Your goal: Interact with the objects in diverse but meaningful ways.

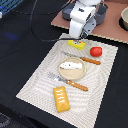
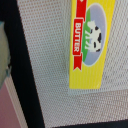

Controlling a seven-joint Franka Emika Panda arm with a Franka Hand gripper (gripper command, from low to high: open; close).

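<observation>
Basically, the gripper point(image 1: 76, 38) hung over the yellow butter packet point(image 1: 76, 44) at the placemat's point(image 1: 35, 82) far edge; whether its jaws were open couldn't be told. Tomato point(image 1: 96, 51) sat near the far right corner, fish point(image 1: 71, 65) on the plate point(image 1: 72, 74) mid-mat, bread loaf point(image 1: 61, 98) near the front edge.

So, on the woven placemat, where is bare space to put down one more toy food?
The widest free patch is the placemat corner on the exterior view's left, bordered by the fork and bread loaf. Another lies on the right, between knife and mat edge. Crowded: around the plate with the fish, and near the butter packet under the arm.
</observation>
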